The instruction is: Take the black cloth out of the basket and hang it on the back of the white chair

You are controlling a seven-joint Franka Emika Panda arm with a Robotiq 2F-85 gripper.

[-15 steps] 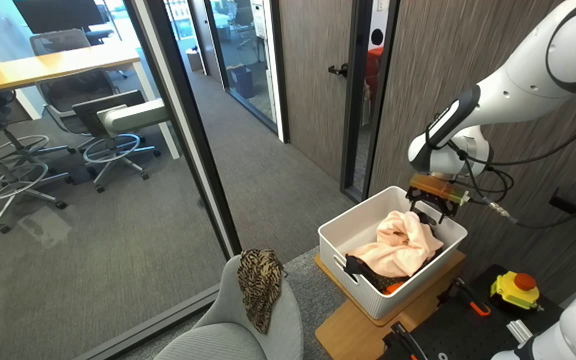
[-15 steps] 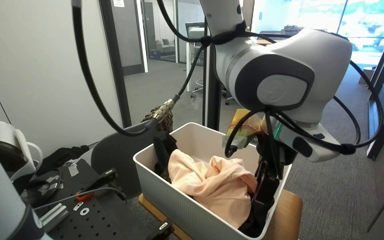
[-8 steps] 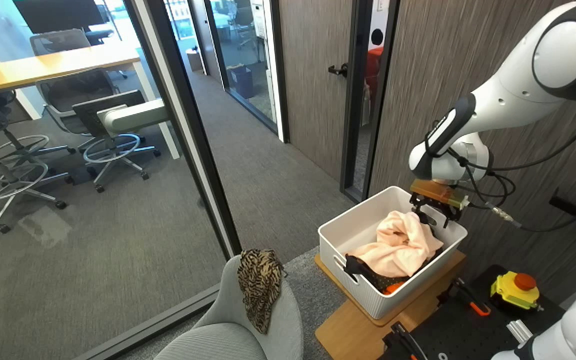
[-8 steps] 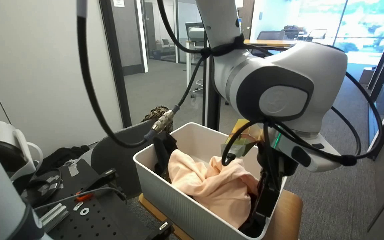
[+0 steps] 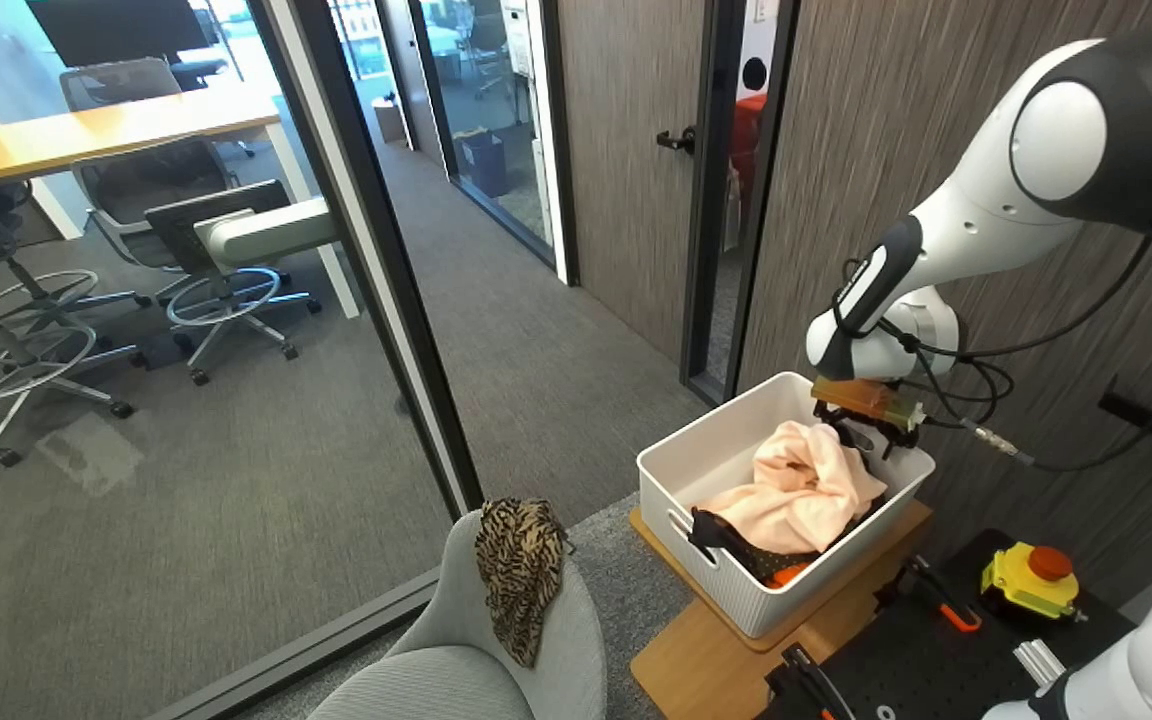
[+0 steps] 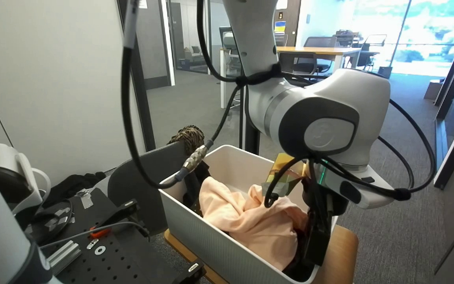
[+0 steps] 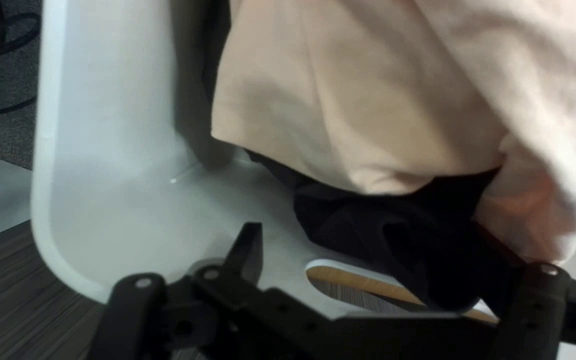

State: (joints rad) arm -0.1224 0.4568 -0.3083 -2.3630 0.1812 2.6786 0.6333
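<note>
Presently, end effector (image 7: 378, 245): spread wide, gripping nothing, at right end of basket (image 6: 207, 240)
Black cloth (image 7: 398, 235): partly under peach cloth (image 7: 368, 100)
Chair (image 5: 464, 632): left of basket

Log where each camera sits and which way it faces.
In an exterior view: high, facing down over the white chair and basket; arm and tool at right.
In an exterior view: near the basket, facing over the peach cloth, the chair's rear beyond; arm and tool right of centre.
Wrist view: on the wrist, facing down at black cloth; tool fingers at bottom.
Both exterior views share basket, chair and arm.
</note>
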